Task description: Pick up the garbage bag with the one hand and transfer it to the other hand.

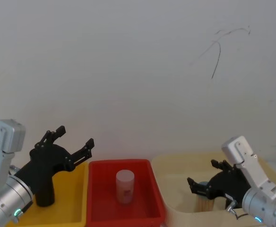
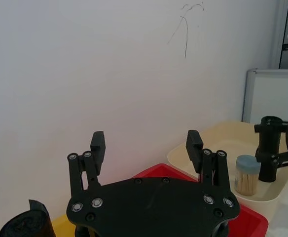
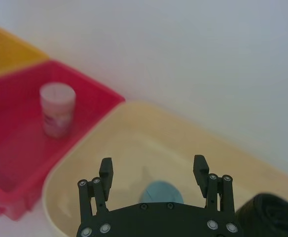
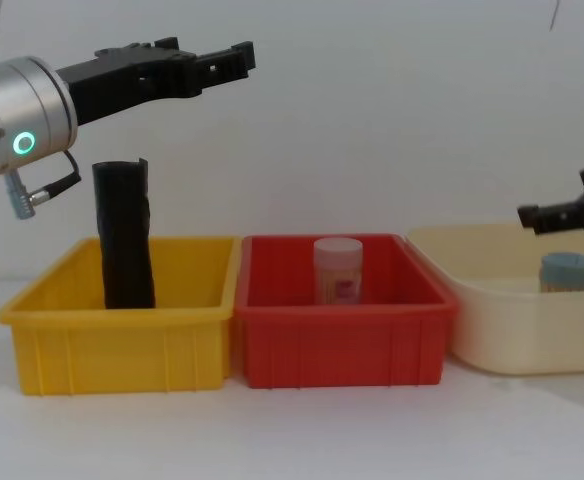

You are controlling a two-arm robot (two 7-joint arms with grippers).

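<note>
Crinkled matte-black garbage bag, rolled into a cylinder, stands upright in the yellow plastic bin, lower left of the chest view. Red bin holds a pale jar. Left gripper hovers above the bag, spread wide, empty. Right gripper, also wide and empty, hangs over the cream tub.

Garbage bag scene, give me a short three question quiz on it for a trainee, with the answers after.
1. True or false: the left gripper is shut on the garbage bag.
2. Which bin holds the garbage bag: A yellow bin, B red bin, C cream tub?
3. What stands in the red bin?

Key
1. False. The left gripper is open, above the bag and apart from it.
2. A. The bag stands upright there.
3. A small pale lidded jar. The right gripper, open, is over the cream tub.
</note>
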